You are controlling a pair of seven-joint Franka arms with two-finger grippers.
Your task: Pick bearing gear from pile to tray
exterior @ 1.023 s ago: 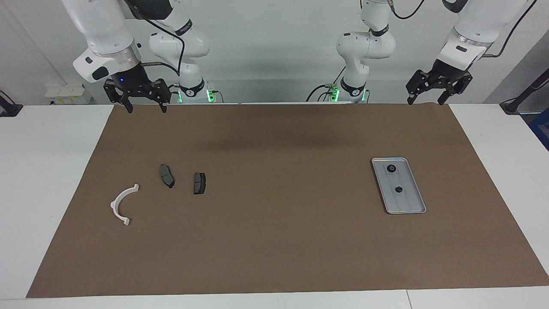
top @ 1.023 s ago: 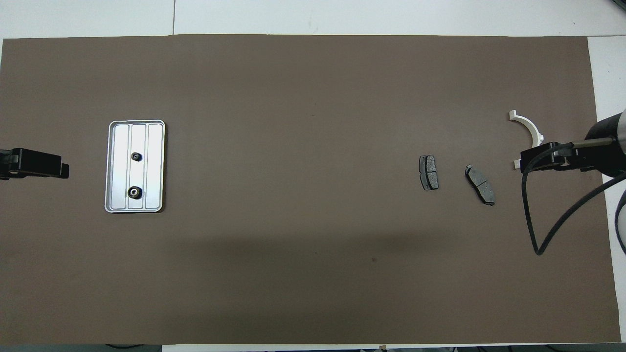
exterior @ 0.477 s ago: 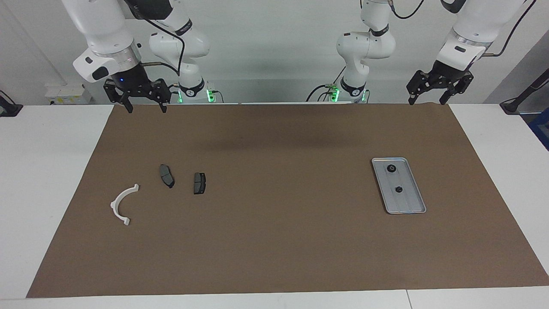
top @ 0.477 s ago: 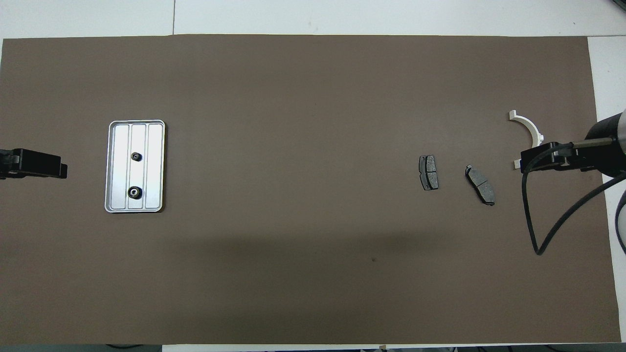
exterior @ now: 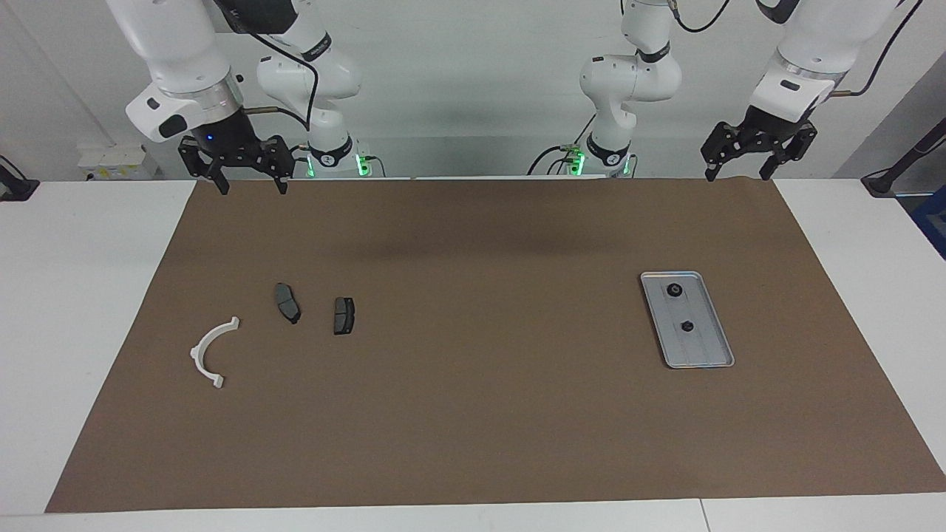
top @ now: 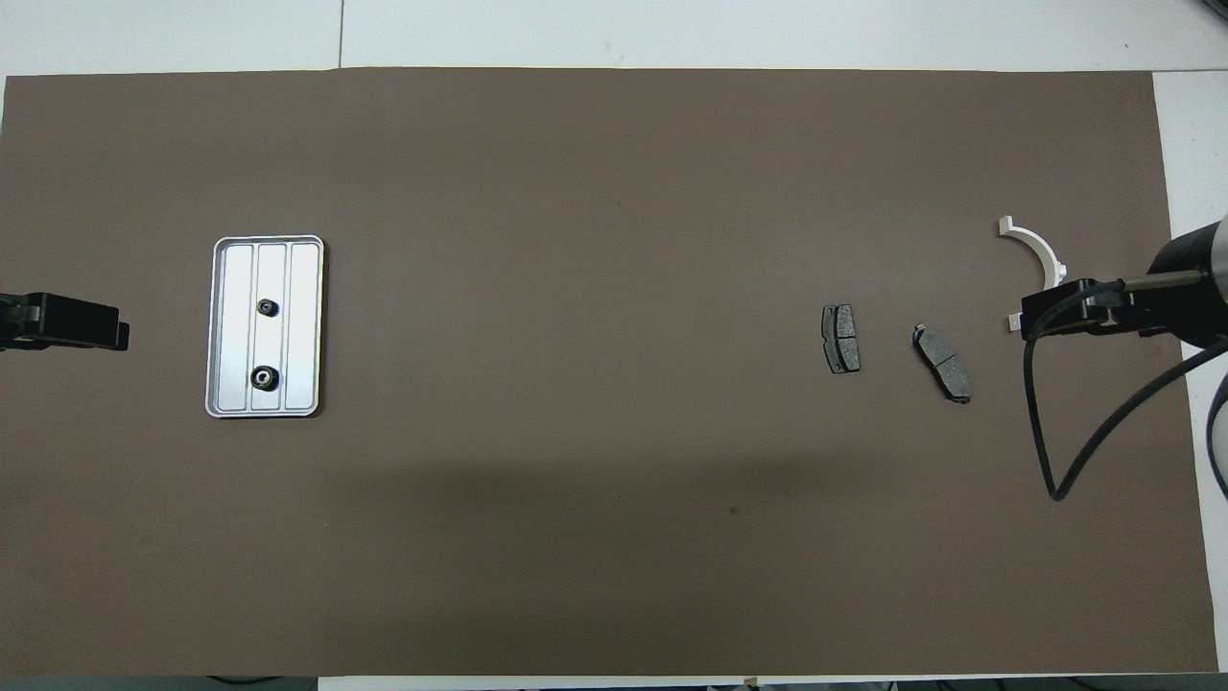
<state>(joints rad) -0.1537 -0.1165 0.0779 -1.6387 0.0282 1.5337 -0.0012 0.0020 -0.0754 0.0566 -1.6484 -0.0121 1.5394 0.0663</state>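
Gears (exterior: pixel 673 290) in the tray (exterior: pixel 711 356): small, stiff, toothed; pinch across the rim. Left end effector (exterior: pixel 741 155) and right end effector (exterior: pixel 249 168) hang open, empty.

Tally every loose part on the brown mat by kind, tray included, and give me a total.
Black bearing gears in the tray: 2
Dark grey brake pads: 2
White semicircular plastic arc: 1
Silver metal tray: 1
Total: 6
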